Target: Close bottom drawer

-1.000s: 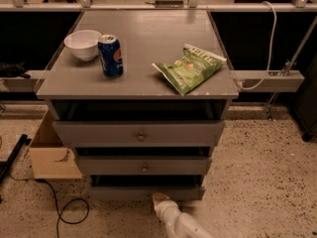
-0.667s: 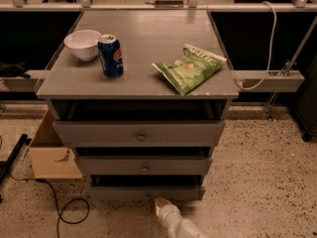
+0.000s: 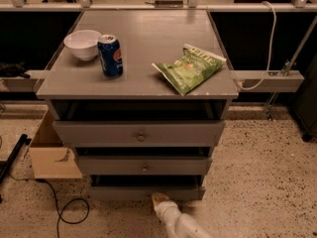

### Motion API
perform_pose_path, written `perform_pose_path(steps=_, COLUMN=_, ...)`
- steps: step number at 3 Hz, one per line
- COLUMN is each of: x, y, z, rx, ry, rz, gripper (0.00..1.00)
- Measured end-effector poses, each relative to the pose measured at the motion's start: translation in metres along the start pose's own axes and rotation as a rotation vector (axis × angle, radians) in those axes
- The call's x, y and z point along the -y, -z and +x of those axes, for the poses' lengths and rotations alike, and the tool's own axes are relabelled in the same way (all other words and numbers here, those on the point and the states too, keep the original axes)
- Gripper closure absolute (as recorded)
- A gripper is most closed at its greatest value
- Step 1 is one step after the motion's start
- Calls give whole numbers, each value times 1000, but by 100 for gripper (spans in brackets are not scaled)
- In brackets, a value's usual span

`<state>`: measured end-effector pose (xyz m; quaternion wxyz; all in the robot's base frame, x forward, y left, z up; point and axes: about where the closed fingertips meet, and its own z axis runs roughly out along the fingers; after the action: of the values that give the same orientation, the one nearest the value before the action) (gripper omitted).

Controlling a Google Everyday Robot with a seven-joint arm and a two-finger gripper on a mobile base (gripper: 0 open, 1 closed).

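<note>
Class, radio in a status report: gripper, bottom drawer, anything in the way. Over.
Gripper low, at centre of bottom drawer front. Drawer looks slightly out. Nothing seen blocking it; cardboard box sits on the floor off to its left.

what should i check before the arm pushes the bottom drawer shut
1. The bottom drawer stands out of the cabinet, with a dark gap above its front: ok, it needs the push.
2. The hand sits low at the middle of that front: ok.
3. The hand touching the front: cannot tell.
4. The cardboard box on the floor lies left of the cabinet, out of the drawer's path: ok.
5. The can stands upright on top, back from the front edge: ok.
</note>
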<state>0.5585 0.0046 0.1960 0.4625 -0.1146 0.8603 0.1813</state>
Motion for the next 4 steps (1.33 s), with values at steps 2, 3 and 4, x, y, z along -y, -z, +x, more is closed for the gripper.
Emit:
perform_pose_path(steps=2, x=-4, y=-8, z=-22, rx=78, ry=11, rz=-19, gripper=100)
perform_pose_path(steps=3, x=-13, y=-14, z=-44, rx=142, ry=21, rz=-8, gripper=100)
perform_pose_path(steps=4, x=-11, y=-11, z=-45, rx=137, ry=24, rz=-6, gripper=100)
